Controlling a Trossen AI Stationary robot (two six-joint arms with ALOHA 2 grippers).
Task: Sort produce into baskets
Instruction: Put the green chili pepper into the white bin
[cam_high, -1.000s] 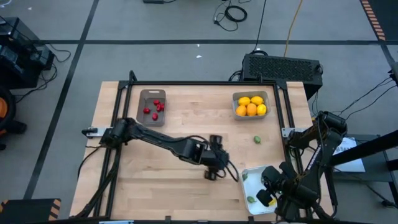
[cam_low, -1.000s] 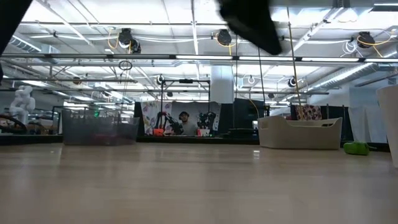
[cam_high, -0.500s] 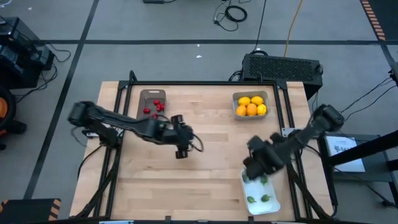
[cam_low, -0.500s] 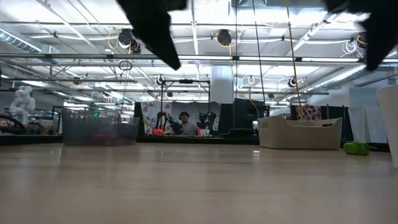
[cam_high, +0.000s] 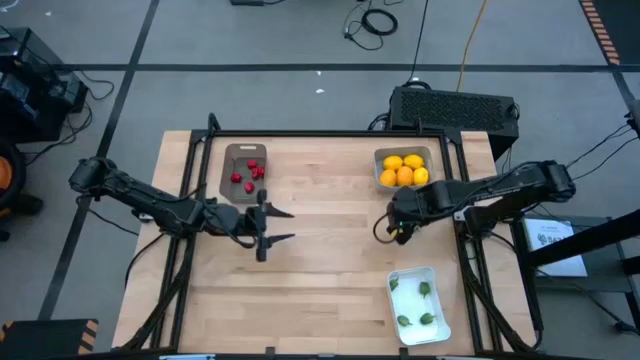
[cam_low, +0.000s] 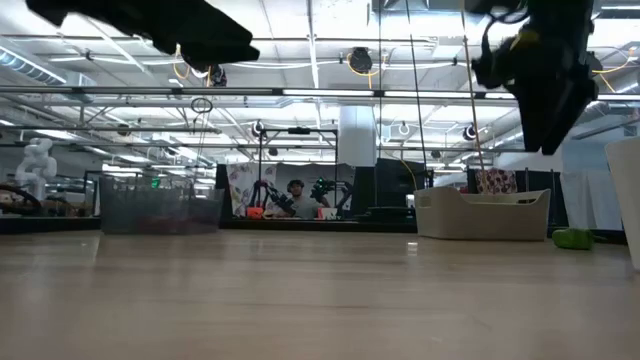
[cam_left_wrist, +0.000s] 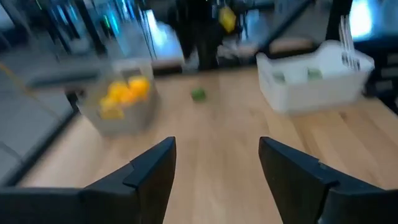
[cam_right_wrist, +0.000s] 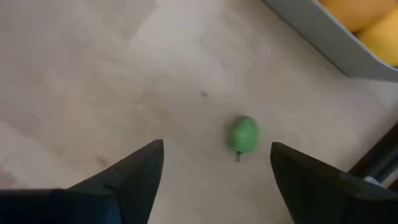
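Right wrist view shows one small green piece (cam_right_wrist: 243, 134) lying alone on the bare wooden table (cam_right_wrist: 74, 68), just ahead of the right gripper (cam_right_wrist: 214, 171) and a little toward one finger's side of the gap — not between the fingers, and touching neither. The fingers stand wide apart and hold nothing. Just beyond the green piece runs the wall of the grey-blue basket (cam_right_wrist: 323, 43), with yellow and orange citrus (cam_right_wrist: 367, 12) inside it.

From above, the right gripper (cam_high: 398, 226) hangs over the table's right half, just in front of the grey-blue basket (cam_high: 403, 153) with its citrus (cam_high: 403, 168); the arm covers the loose green piece there. In the low view that piece (cam_low: 572, 238) sits on the table at the far right. Nearer the front edge lies the white basket (cam_high: 440, 315), which holds four green pieces (cam_high: 426, 290).

The left gripper (cam_high: 274, 226) hovers over the table's left half, just in front of the brown-grey basket (cam_high: 228, 175) that holds the red pieces (cam_high: 246, 176). Its fingers are parted — with nothing between them.
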